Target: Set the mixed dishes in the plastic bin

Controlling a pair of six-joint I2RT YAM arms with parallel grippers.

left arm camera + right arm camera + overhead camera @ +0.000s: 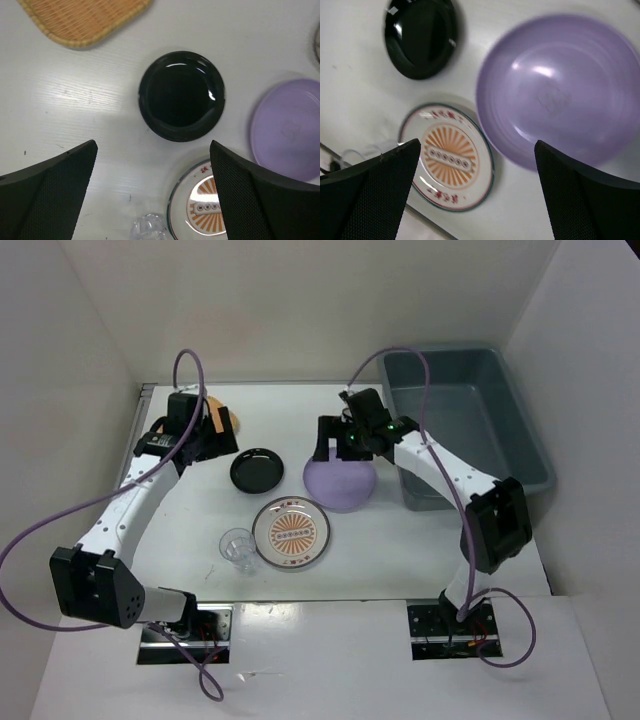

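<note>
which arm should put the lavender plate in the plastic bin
Right. The open right gripper hovers over the round lavender plate, next to the large grey-blue plastic bin; the left gripper is across by the small black dish.

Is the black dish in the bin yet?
No, out. The black dish sits on the table beside the purple plate; the bin stands apart at the right.

Top view. I find open tabletop (290,410) along the upper centre, between the tan plate (230,420) and the plastic bin (530,455). Mid-frame is crowded: small black dish (257,470), lavender plate (340,488), sunburst plate (291,533) and glass cup (238,548) sit close-set, narrow gaps only. The right arm (440,465) crosses the bin's lower-left wall. A bare strip runs along the lower centre, below the sunburst plate and the cup.
</note>
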